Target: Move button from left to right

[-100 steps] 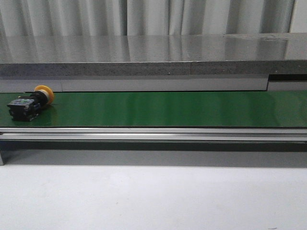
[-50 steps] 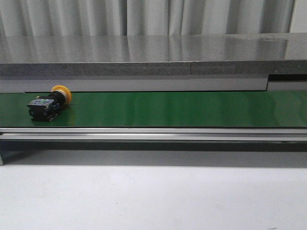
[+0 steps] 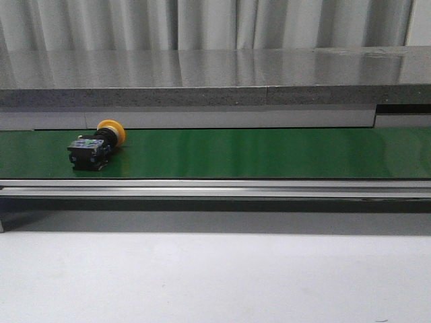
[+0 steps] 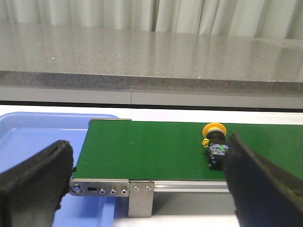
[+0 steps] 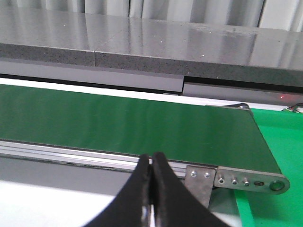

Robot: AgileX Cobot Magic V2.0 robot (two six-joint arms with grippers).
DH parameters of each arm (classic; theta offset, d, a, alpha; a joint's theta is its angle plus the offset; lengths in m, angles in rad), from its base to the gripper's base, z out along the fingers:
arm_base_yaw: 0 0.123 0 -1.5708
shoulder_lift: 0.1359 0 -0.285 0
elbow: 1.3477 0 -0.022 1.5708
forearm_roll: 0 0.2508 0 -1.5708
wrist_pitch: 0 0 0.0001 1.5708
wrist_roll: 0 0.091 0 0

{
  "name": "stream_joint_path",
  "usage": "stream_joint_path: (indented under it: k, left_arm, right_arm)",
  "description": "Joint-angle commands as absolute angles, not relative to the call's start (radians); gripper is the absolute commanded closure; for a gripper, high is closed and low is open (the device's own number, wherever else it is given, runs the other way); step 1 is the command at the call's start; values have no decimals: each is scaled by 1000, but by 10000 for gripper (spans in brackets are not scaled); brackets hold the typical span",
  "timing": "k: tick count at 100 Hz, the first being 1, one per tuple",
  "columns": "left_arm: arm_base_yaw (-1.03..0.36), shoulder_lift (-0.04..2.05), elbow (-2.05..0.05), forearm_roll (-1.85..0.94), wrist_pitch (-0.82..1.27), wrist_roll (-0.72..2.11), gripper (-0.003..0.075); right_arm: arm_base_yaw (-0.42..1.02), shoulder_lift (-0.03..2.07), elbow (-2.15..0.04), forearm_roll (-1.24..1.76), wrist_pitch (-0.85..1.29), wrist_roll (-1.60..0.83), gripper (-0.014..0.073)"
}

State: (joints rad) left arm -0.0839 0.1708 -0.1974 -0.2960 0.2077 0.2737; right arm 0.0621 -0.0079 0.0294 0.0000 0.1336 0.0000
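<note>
In the front view the button [image 3: 96,143] lies tipped on the green belt [image 3: 256,153] toward its left end, no lettering legible; the left wrist view shows the left gripper [image 4: 147,182] spread wide, the right wrist view the right gripper [image 5: 151,187] pressed together, empty.

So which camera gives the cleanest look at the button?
The front view: the button lies unobstructed on the green belt, cap and body both visible. The left wrist view shows it partly hidden behind a claw finger. The right wrist view misses it.
</note>
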Motion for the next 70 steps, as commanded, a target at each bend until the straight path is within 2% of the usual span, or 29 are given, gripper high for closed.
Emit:
stream_joint_path:
  k: [1,9,16,42,54,70]
  left_arm:
    - [-93,181,-225,-305,116,272,109]
    - [-93,181,-225,-305,116,272,127]
    - [-93,181,-225,-305,116,272,181]
    - [-93,181,-225,-305,116,272,557]
    - [-93,181,-225,-305,116,272,707]
    - [-93,181,-225,-305,116,272,715]
  right_arm:
    - [62,-26,29,-12,45,0,715]
    - [62,-26,29,-12,45,0,715]
    - [62,-26,29,-12,45,0,715]
    - [62,-26,29,-12,36,0,715]
    - [62,-26,29,-12,35,0,715]
    - [62,-26,29,-12,7,0,715]
